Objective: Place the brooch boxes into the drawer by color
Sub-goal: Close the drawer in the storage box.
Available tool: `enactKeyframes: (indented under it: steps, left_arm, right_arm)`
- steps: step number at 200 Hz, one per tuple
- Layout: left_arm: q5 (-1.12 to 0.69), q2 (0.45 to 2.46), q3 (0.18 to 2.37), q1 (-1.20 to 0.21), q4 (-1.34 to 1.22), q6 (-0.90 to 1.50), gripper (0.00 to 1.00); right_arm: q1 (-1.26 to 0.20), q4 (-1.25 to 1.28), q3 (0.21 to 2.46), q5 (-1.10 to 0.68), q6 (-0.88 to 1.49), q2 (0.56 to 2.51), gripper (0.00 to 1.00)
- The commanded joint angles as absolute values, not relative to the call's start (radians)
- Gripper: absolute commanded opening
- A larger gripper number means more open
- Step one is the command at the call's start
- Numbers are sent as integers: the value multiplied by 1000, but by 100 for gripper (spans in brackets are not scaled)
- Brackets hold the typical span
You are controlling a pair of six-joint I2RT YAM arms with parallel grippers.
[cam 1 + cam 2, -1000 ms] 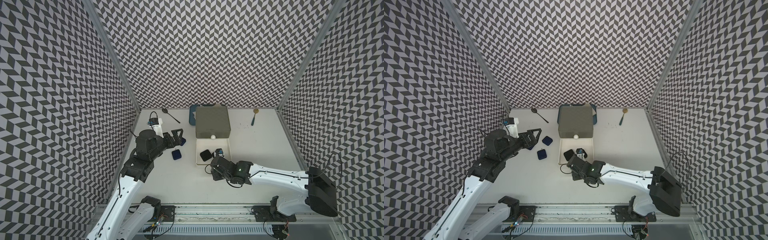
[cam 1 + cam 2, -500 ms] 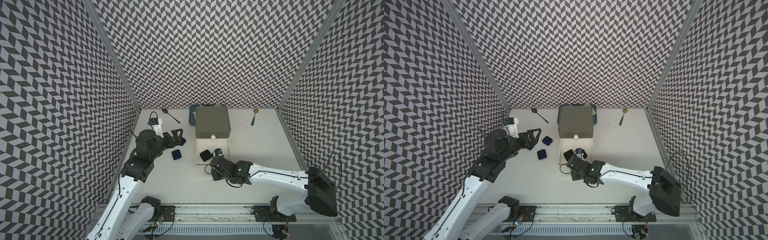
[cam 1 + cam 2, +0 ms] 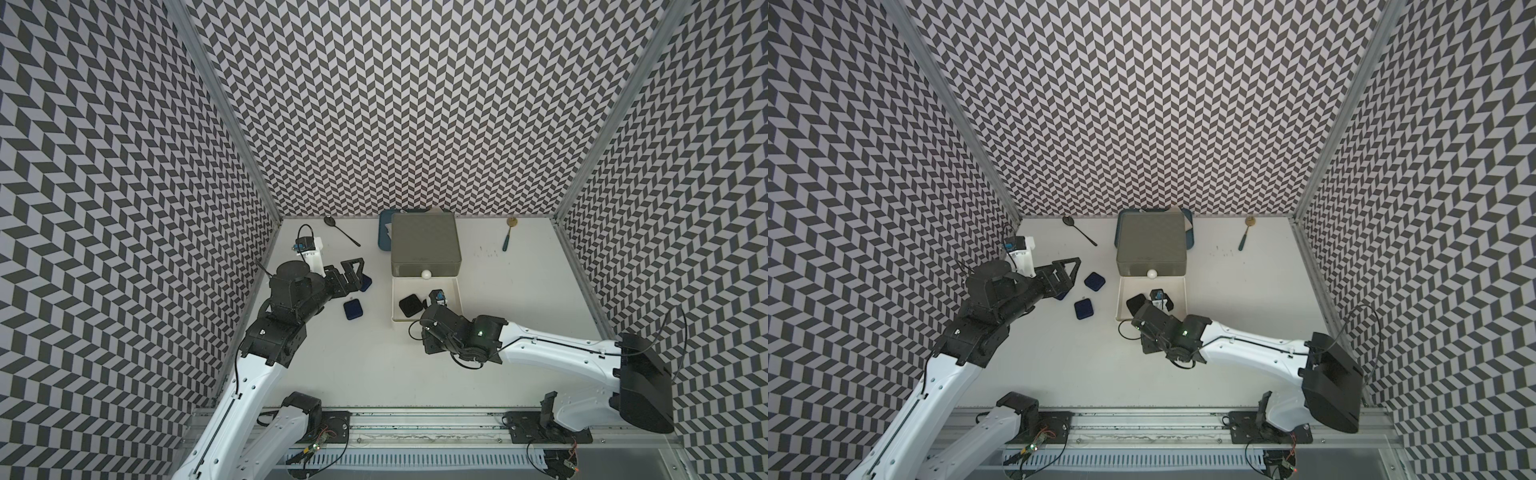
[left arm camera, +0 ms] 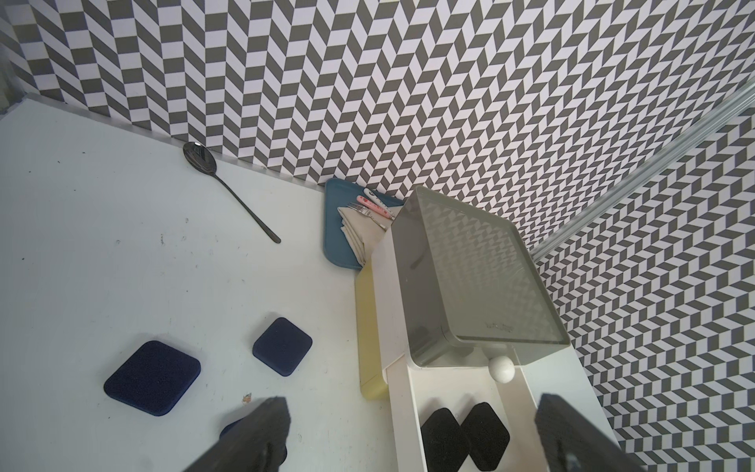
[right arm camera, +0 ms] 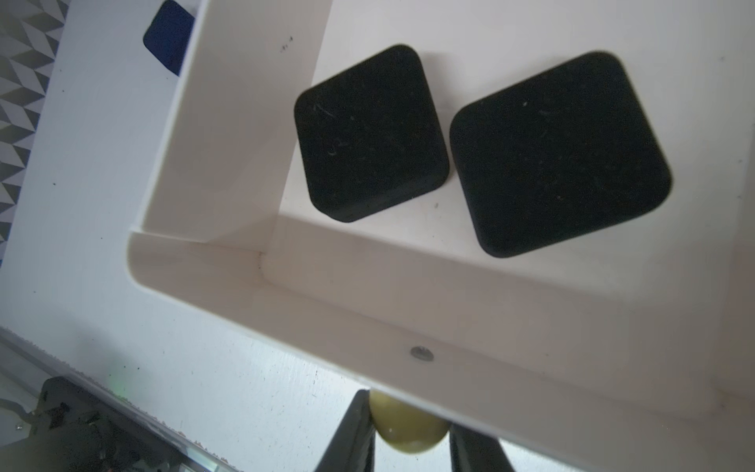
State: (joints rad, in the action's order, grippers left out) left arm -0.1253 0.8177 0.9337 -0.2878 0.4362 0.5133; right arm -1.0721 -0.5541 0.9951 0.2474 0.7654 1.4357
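My right claw (image 5: 410, 435) is pinched narrow on the yellow knob (image 5: 402, 425) of the white drawer (image 5: 367, 310), which stands open from the chest (image 3: 424, 245). Two black boxes (image 5: 369, 133) lie side by side inside it. My left claw (image 4: 412, 429) hangs wide above the desk (image 4: 102, 245), over three navy boxes (image 4: 153, 378) lying apart beside the chest, one partly hidden under a finger

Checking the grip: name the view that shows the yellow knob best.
Right wrist view: the yellow knob sits close up, pinched by the right gripper. In both top views the right arm covers it; the left wrist view stops short of it.
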Motion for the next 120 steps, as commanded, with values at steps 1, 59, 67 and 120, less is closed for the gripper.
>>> enactKeyframes:
  steps: [1,59,67,120]
  left_arm:
    - [-119,804,966,-291,448,499,100]
    - [-114,804,987,-292,468,494,100]
    - [-112,804,989,-291,471,495,100]
    - [-109,807,1005,-291,477,498,100]
  right_arm:
    - [-1039,-525,1033,287,716,1427,0]
    - [-934,-504,1095,233,624,1465,0]
    - [-925,-501,1108,227,612,1477,0]
    - [-866,-448,1169,182,569,1569,0]
